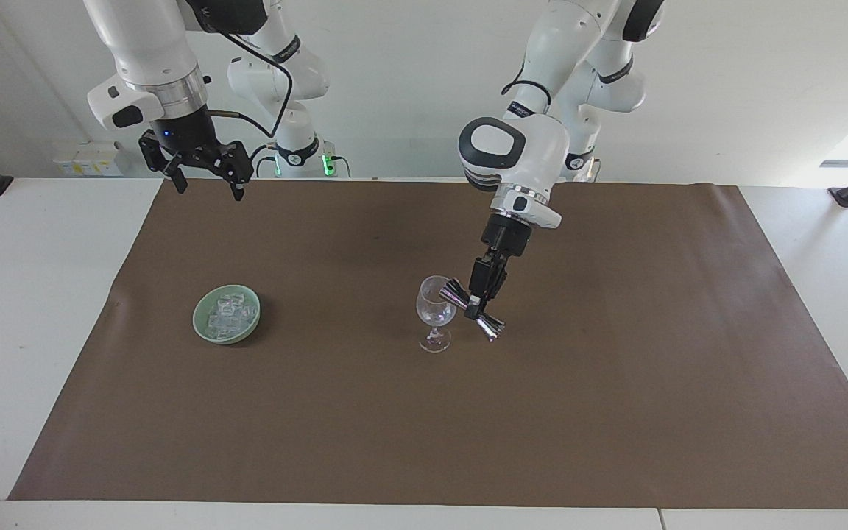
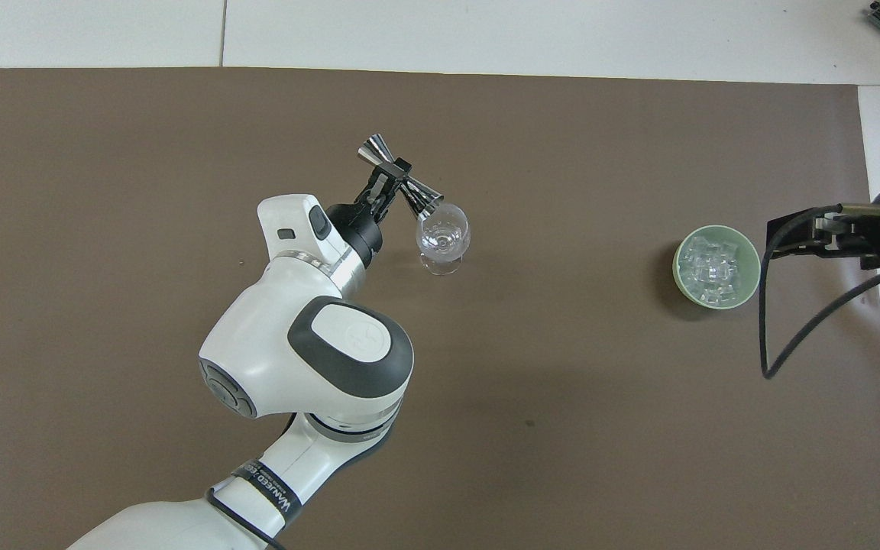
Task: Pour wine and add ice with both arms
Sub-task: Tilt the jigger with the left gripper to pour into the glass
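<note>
In the green bowl (image 1: 227,324) toward the right arm's end of the table, the ice (image 1: 231,312) lies heaped: small, clear, glassy cubes, judged light, hard and slippery, best pinched singly across flat faces. The right tool (image 1: 207,182) waits spread over the mat's edge. The left tool (image 1: 477,303) pinches a steel jigger (image 1: 473,309), tilted at the glass (image 1: 435,311) rim.

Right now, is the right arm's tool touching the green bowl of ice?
Apart. In the facing view the right tool hangs open, high over the mat's edge nearest the robots, and bare brown mat separates it from the green bowl holding the ice.
</note>
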{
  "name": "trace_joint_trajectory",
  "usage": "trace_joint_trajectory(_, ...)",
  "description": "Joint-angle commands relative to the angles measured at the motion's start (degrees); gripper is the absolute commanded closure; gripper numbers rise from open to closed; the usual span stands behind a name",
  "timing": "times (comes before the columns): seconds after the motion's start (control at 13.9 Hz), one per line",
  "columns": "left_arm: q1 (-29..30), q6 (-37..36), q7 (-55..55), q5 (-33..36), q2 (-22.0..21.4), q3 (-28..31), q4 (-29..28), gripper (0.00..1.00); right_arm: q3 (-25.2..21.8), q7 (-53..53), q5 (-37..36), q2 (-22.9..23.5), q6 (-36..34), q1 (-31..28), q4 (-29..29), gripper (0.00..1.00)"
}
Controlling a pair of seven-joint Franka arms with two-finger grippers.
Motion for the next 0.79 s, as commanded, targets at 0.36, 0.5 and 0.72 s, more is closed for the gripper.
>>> trace_joint_trajectory(0.36, 0.6, -0.6, 0.8, 0.5, -0.8, 0.0, -0.3, 1.0, 0.2, -1.6, 0.3, -1.3, -0.5, -0.4, -1.3, 0.0)
trace_joint_trajectory(0.5, 0.6, -0.6, 0.8, 0.5, -0.8, 0.0, -0.3, 1.0, 0.2, -1.6, 0.3, -1.3, -0.5, -0.4, -1.3, 0.0)
trace_joint_trajectory(0.72, 0.6, -0.3, 0.5, -0.2, -0.8, -0.2, -0.3, 1.0, 0.2, -1.6, 0.3, -1.3, -0.5, -0.4, -1.3, 0.0)
